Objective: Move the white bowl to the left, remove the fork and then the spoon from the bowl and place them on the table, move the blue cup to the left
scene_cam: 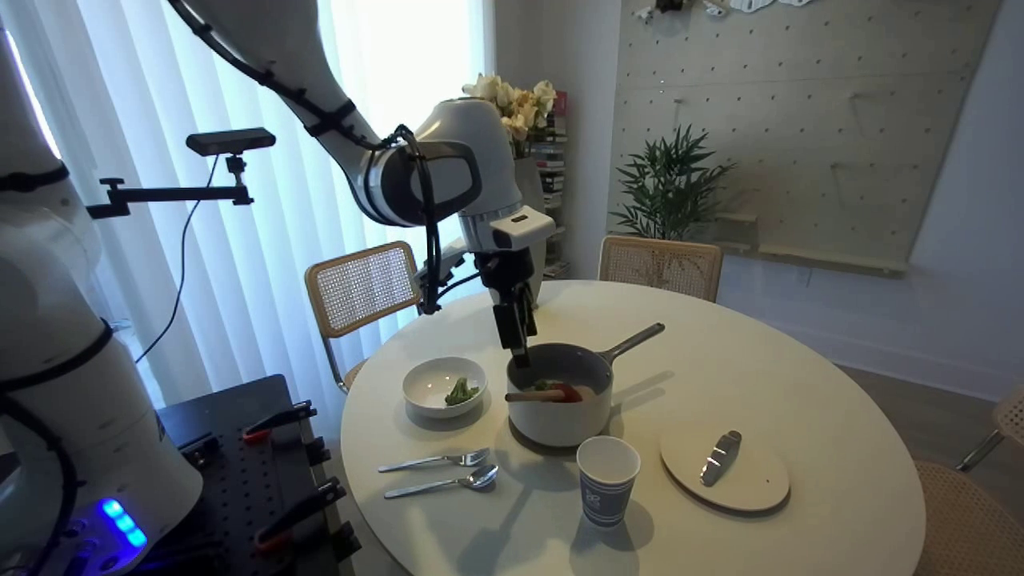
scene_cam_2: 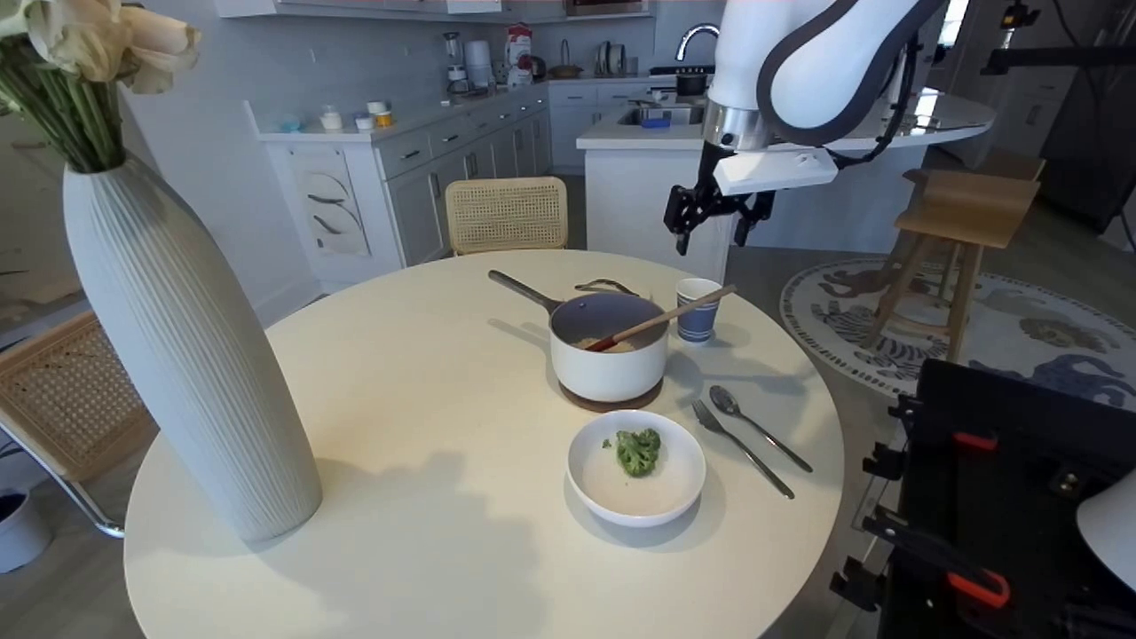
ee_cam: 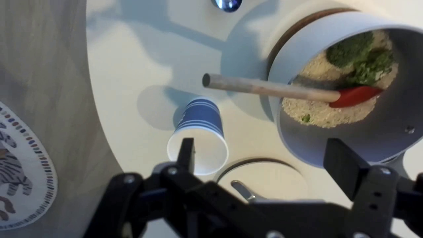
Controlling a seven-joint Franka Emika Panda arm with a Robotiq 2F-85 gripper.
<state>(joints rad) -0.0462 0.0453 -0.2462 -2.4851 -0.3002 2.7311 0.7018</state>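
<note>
The white bowl (scene_cam_2: 612, 493) rests on the white round table (scene_cam_2: 399, 355) with broccoli in it. Side by side on the tabletop, outside the bowl, lie the fork (scene_cam: 448, 459) and the spoon (scene_cam: 482, 478). Upright near the table's edge, beside the saucepan, stands the blue cup (scene_cam: 604, 496). In the wrist view the cup (ee_cam: 200, 115) shows behind the left fingertip, and only the spoon's (ee_cam: 228, 5) tip is visible at the top. My gripper (ee_cam: 261, 145) is open above the table, high over the cup and saucepan, with nothing between its fingers.
A deep saucepan (scene_cam_2: 608, 373) holds grains, broccoli and a red spatula (ee_cam: 357, 96) whose wooden handle juts over the rim. A flat round lid (scene_cam: 756, 480) with a metal handle lies near the cup. A tall white vase (scene_cam_2: 191, 355) of flowers stands on the table.
</note>
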